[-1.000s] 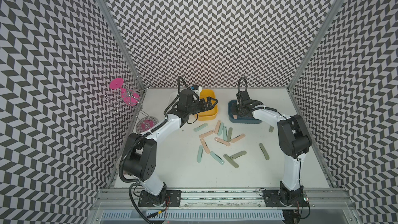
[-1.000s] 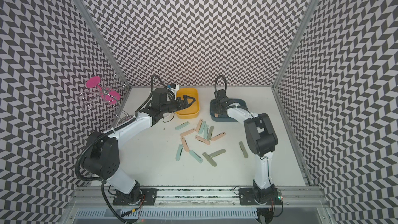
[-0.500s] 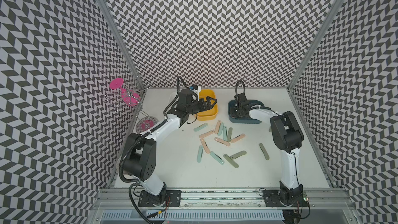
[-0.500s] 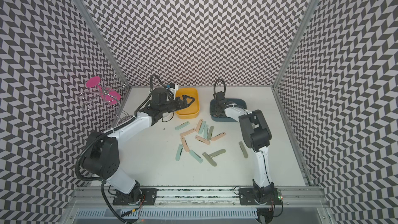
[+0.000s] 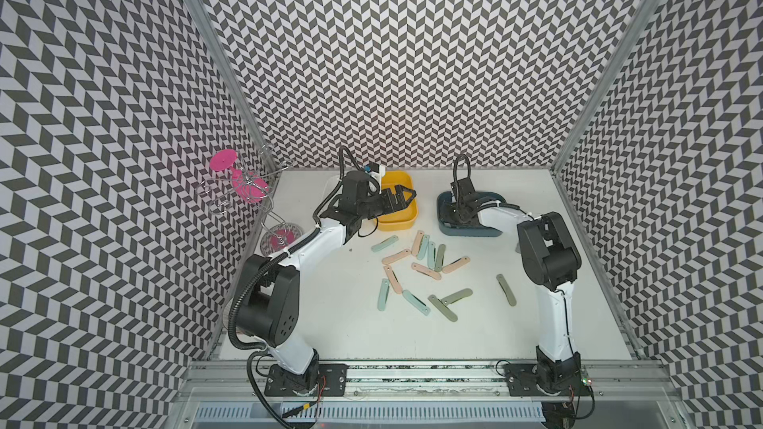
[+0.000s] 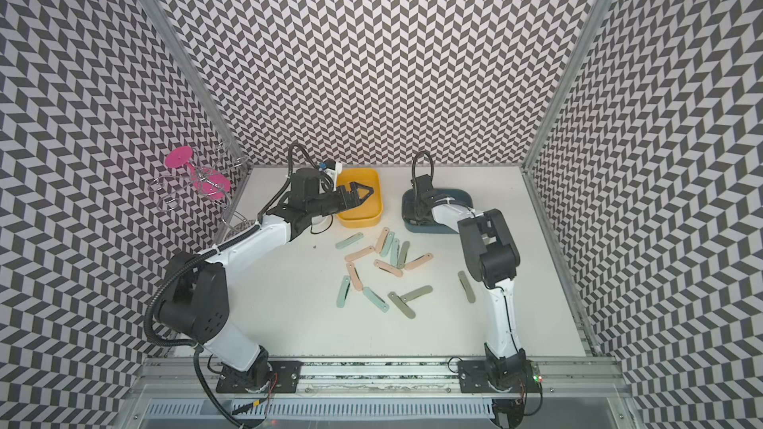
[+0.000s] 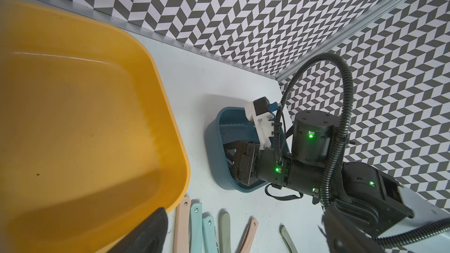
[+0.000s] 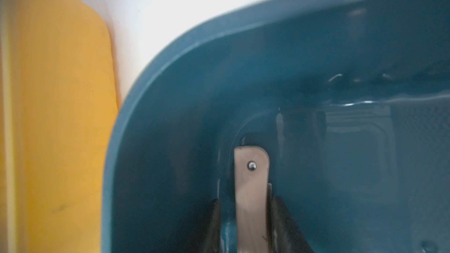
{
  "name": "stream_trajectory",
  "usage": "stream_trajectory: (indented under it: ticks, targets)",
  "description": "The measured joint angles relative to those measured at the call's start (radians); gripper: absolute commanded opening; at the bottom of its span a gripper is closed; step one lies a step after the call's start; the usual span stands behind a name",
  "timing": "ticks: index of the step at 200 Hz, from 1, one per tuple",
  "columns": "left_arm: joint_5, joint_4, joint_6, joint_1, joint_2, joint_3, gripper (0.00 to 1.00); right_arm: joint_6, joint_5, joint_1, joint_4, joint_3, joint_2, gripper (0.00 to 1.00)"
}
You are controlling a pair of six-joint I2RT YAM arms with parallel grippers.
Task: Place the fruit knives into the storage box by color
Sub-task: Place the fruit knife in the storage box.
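At the far end of the white tabletop, two round-cornered plastic storage tubs stand side by side without touching. A yellow box is on the robot's left and a deep blue box on its right.

The right gripper reaches down inside the blue box, near the corner closest to the yellow box. Between its dark fingers sits a flat peach-pink knife with a rounded end and a small metal rivet, pointing toward the box's floor. The jaws have slackened. A strip of blue shows between one finger and the knife, and the other finger lies close along its edge. I cannot tell whether that finger touches it.

The left gripper hovers over the yellow box with its jaws parted and nothing between them.

In both top views, more than a dozen fruit knives lie scattered flat on the tabletop just in front of the two boxes, between the arms. They are peach-pink, pale mint and grey-green, and some overlap or touch. One grey-green bar lies apart from the cluster, near the right arm.

Against the left chevron-patterned wall stands a wire rack holding pink glasses.
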Motion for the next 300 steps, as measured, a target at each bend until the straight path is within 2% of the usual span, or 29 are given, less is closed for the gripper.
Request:
stream_trajectory:
  ticks: [43, 86, 129, 155, 223, 300]
  targets:
    - [-0.005, -0.032, 0.001, -0.002, -0.006, 0.0, 1.0, -0.004, -0.058, -0.028, 0.0, -0.002, -0.057, 0.54]
    - [-0.024, -0.066, 0.001, -0.007, -0.071, -0.015, 1.0, 0.002, -0.121, -0.033, 0.028, -0.058, -0.232, 0.6]
    - [-0.051, -0.069, 0.005, -0.01, -0.162, -0.075, 1.0, 0.005, -0.127, -0.04, 0.055, -0.139, -0.36, 0.75]
    - [-0.064, -0.073, 0.006, -0.01, -0.179, -0.103, 1.0, 0.008, -0.161, -0.068, 0.053, -0.136, -0.328, 0.75]
    - [-0.064, -0.082, 0.013, -0.013, -0.177, -0.113, 1.0, 0.011, -0.245, -0.096, 0.03, -0.108, -0.113, 0.75]
    - [-0.052, -0.079, 0.034, -0.015, -0.169, -0.12, 1.0, 0.053, -0.311, -0.096, 0.063, -0.103, -0.063, 0.75]
